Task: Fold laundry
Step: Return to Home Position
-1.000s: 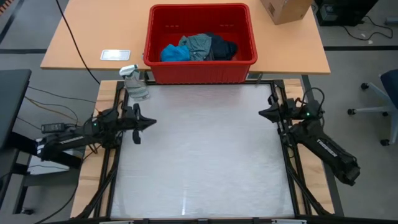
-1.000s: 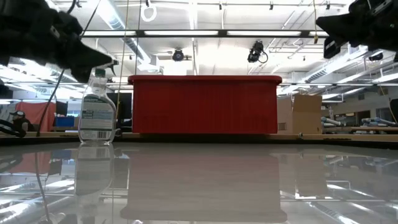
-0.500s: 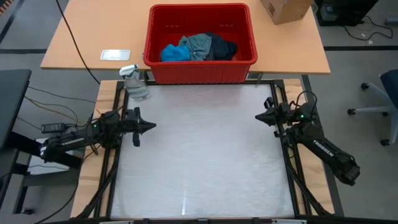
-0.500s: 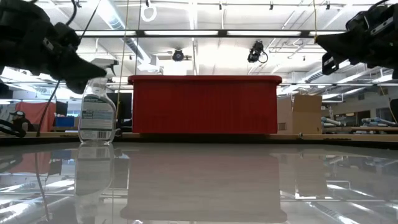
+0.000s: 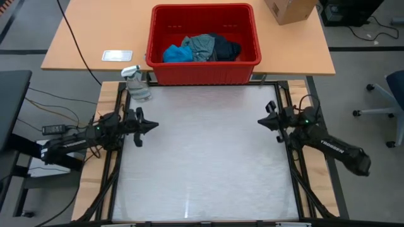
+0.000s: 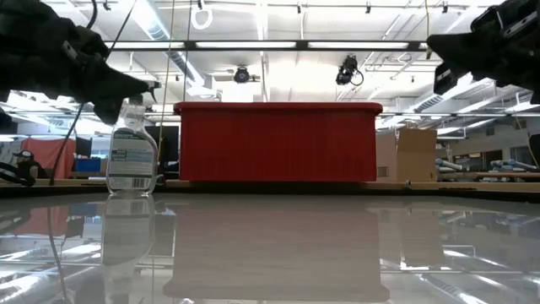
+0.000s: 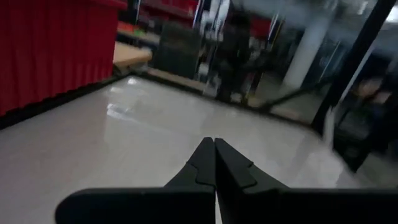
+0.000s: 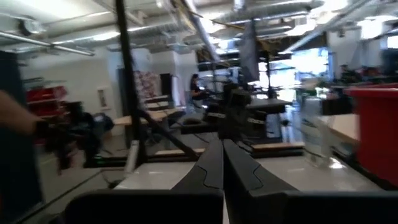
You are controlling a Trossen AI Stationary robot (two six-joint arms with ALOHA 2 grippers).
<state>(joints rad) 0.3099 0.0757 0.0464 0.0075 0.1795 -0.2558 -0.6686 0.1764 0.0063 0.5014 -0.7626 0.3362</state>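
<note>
The laundry (image 5: 201, 48) lies bunched in the red bin (image 5: 158, 38) beyond the table's far edge: a bright blue piece, a grey-green piece and a dark navy piece. My left gripper (image 5: 155, 125) hovers shut above the table's left edge, pointing level toward the right; its shut fingers (image 7: 214, 149) show in the left wrist view. My right gripper (image 5: 260, 121) hovers shut above the right edge, pointing toward the left, and shows in the right wrist view (image 8: 222, 149). Neither is near the laundry.
A clear spray bottle (image 5: 137, 83) stands at the table's far left corner, close behind my left gripper. The bin (image 6: 277, 142) sits on a wooden table (image 5: 82, 38) with a white card (image 5: 117, 55) and a cardboard box (image 5: 289, 9). The white tabletop (image 5: 202, 151) lies between the arms.
My right arm has swung about, its rear end going toward the right, so that its gripper now points more squarely toward the table's left edge; the gripper has sunk slightly. Both grippers have stayed shut.
</note>
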